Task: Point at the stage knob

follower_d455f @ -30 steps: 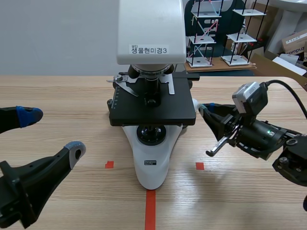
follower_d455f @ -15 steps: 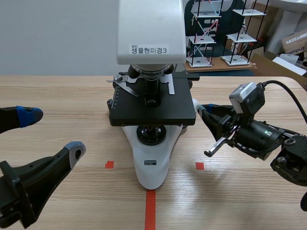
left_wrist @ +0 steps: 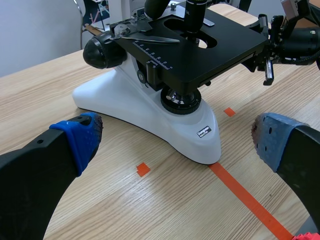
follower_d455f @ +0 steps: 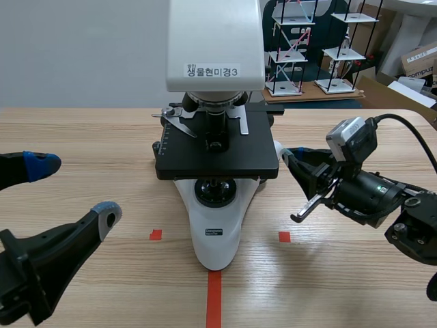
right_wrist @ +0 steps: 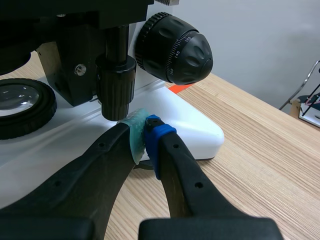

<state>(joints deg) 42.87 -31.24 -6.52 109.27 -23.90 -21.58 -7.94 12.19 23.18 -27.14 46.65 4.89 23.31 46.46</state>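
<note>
A white microscope with a black stage stands at the table's middle. Its stage knob is a black ribbed cylinder hanging on a stem under the stage's right side. My right gripper is shut with nothing held. Its tips sit just below the knob's lower end, touching it or nearly so. In the scene view the right gripper lies against the stage's right edge. My left gripper stands open at the near left, well clear of the microscope, with nothing between its fingers.
The large black focus knob bulges from the microscope's arm just behind the stage knob. Wire racks and cardboard boxes stand beyond the table's far edge. Bare wood lies to both sides of the base.
The right arm has crept slightly leftward toward the stage side. The left arm has not moved.
</note>
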